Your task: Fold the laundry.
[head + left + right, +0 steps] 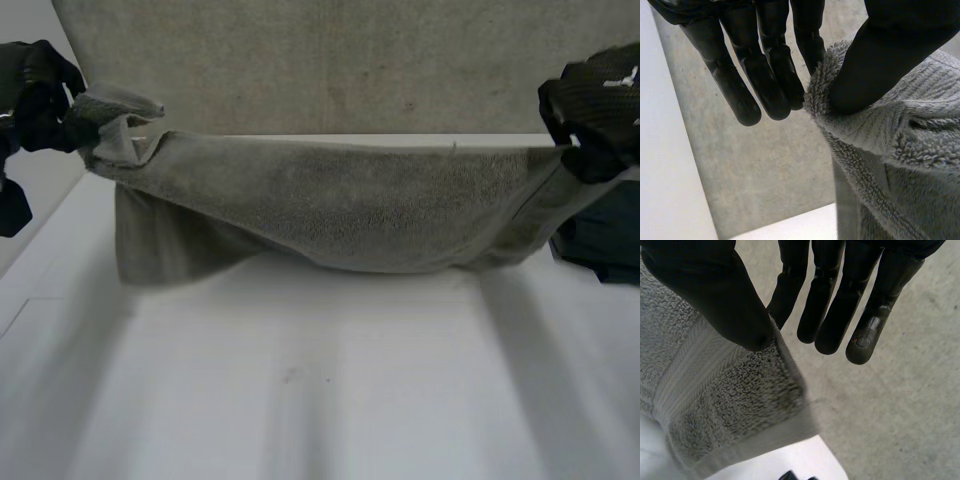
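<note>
As left hand [40, 95] and right hand [596, 105] pinch corners, towel [330, 205] sags between.

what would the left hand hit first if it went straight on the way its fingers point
Probably the grey surface ahead of the left hand; nothing shows between, though how far is unclear.

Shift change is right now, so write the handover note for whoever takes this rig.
Left hand: thumb and fingers pinch the towel at its left end.
Right hand: pinches the towel's right end.
Towel: stretched between the hands over the table, sagging in the middle, with its lower edge down near the tabletop.
Done: towel is lifted and spread.
Left: no finished fold shows yet; it probably needs laying down and folding.
</note>
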Robot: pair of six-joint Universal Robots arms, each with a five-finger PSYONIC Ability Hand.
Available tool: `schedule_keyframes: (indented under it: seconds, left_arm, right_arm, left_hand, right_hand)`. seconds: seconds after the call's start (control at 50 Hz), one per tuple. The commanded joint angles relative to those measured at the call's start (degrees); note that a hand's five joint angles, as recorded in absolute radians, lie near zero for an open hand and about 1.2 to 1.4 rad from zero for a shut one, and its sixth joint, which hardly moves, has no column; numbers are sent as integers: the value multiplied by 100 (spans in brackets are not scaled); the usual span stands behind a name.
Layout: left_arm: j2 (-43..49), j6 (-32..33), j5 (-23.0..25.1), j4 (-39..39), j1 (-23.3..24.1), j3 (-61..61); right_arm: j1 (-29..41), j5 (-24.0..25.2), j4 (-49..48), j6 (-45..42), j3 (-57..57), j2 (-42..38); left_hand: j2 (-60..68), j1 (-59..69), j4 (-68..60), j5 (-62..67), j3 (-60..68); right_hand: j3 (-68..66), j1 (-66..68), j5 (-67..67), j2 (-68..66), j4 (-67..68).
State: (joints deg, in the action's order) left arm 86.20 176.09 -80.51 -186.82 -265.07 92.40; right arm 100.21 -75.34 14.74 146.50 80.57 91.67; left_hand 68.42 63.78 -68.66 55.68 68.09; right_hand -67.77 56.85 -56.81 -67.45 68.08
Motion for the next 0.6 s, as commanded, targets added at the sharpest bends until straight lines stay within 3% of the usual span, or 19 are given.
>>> schedule_keyframes:
  seconds: [0.02,0.16,0.26,0.4,0.48,0.6]
  left_arm:
    - [361,-470,423,287,-326,208]
    - [1644,-400,352,313,-265,243]
    - [2155,-382,256,313,-247,278]
    - [2147,-382,238,269,-247,340]
    - [2120,-382,238,261,-238,340]
    - [2112,-382,238,261,-203,349]
  right_arm:
    - [16,406,608,-16,-24,-279]
    - [25,397,1065,-174,-15,-1711]
    - [-2,424,1110,-87,142,-2196]
    - [-177,485,1101,18,450,-2495]
    - [-265,511,1092,238,494,-2513]
    - [-353,590,1110,476,503,-2531]
  left_hand:
    - [1158,1622,-1134,1432,1191]
    - [1158,1622,-1134,1432,1191]
    - [1158,1622,-1134,1432,1191]
    - [1158,1622,-1134,1432,1191]
    - [1158,1622,-1134,1432,1191]
    - [1158,1622,-1134,1432,1191]
  right_hand:
    - [-1223,2315,-1319,-1255,1192]
    - [-1223,2315,-1319,-1255,1192]
    - [-1223,2315,-1319,-1255,1192]
    - [2365,-1273,2269,2333,-2395]
    - [3360,-2269,3265,3329,-3391]
    - [3767,-2675,3671,3735,-3798]
